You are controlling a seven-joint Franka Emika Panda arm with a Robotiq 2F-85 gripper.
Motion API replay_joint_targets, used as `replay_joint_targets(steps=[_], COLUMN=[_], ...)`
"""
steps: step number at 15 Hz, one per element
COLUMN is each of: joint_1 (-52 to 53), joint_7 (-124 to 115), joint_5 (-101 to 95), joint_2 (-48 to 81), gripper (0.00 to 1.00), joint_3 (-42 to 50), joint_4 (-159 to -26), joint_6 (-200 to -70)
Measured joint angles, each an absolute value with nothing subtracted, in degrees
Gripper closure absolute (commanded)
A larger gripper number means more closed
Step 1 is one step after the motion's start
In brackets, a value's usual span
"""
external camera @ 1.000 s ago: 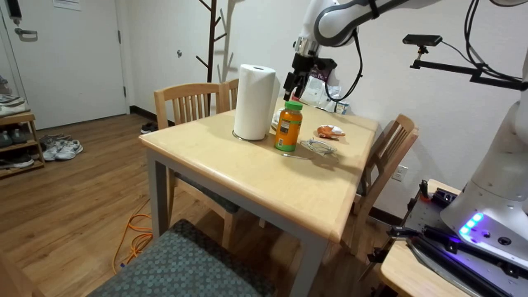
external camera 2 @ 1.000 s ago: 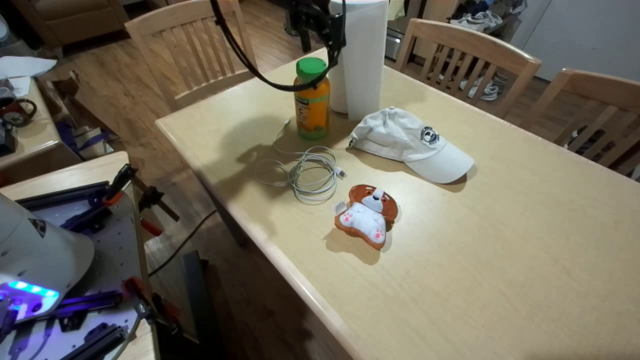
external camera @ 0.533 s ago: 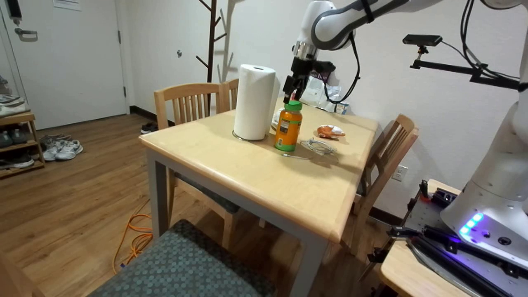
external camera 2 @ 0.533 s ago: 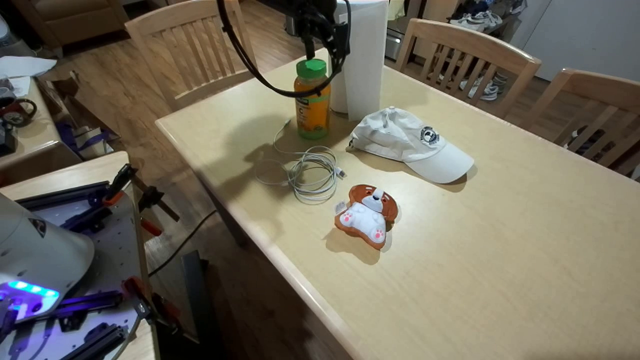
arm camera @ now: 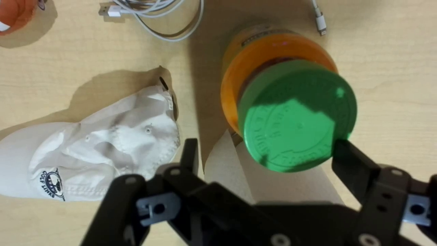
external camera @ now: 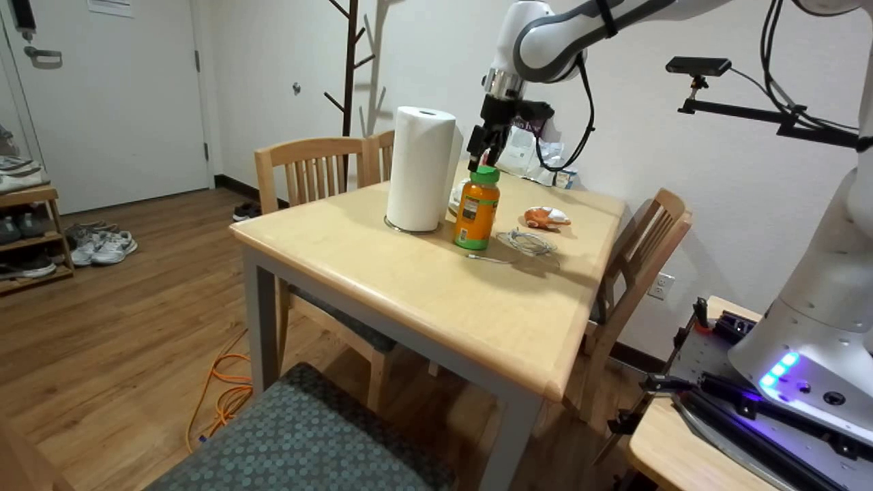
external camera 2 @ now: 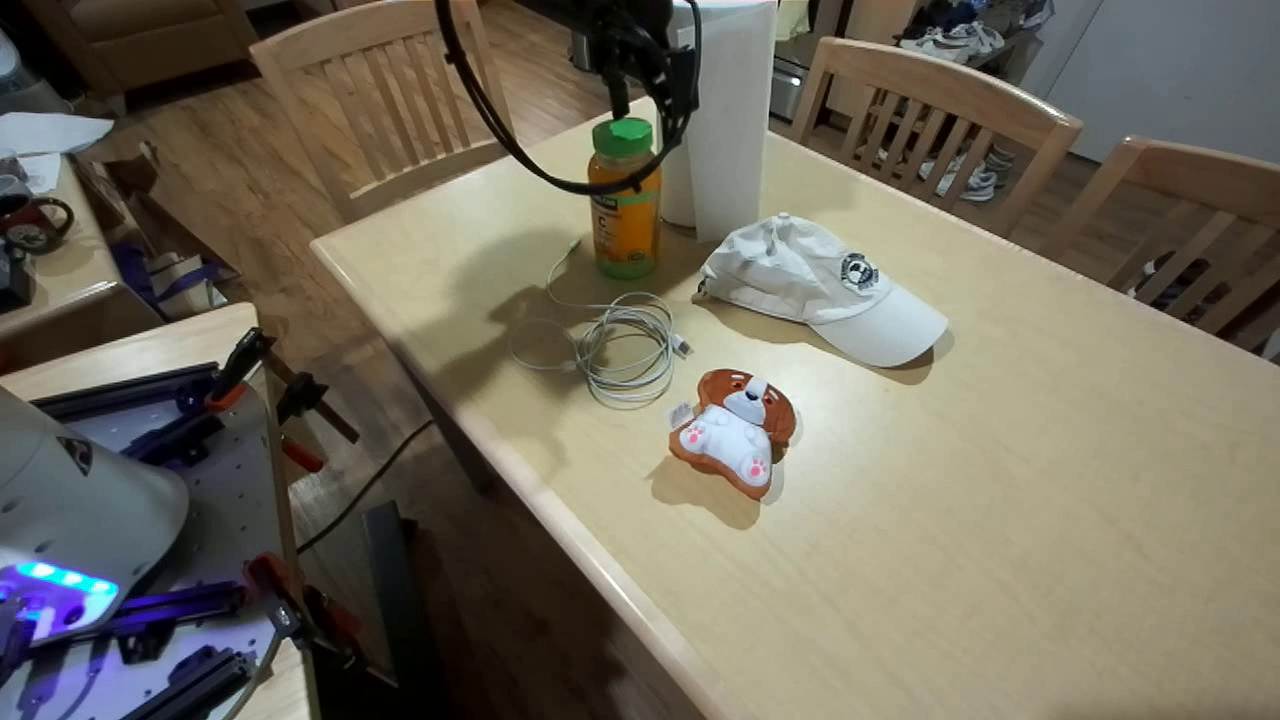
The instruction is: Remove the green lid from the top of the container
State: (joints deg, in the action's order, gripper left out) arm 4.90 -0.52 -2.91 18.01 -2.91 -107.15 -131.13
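Observation:
The green lid (external camera: pixel 485 175) sits on top of the orange container (external camera: pixel 476 217), which stands upright on the table; both also show in an exterior view (external camera 2: pixel 623 137). In the wrist view the lid (arm camera: pixel 300 119) is seen from above, with the container (arm camera: pixel 232 89) partly behind it. My gripper (external camera: pixel 483 162) points down just above the lid. In the wrist view the gripper (arm camera: pixel 268 152) is open with nothing held. The right fingertip overlaps the lid's edge; I cannot tell whether it touches. The left fingertip is clearly apart from the lid.
A tall white paper towel roll (external camera: pixel 421 170) stands close beside the container. A white cap (external camera 2: pixel 810 285), a coiled white cable (external camera 2: pixel 628 350) and a brown-and-white dog toy (external camera 2: pixel 738 430) lie on the table (external camera 2: pixel 950 520). Bags (external camera: pixel 522 153) stand at the far end.
From one second to half a second ago my gripper moved slightly down toward the lid. Since then the arm has hardly moved. The lid and container have stayed in place.

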Motion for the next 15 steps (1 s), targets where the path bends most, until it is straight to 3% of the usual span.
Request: replay_joint_targets(steps=[15], joint_1=[7.7], joint_7=[-1.6], joint_5=[-2.9], joint_2=[17.7], gripper=[0.00], joint_3=[-4.0], joint_4=[-105.6], joint_6=[-127.8])
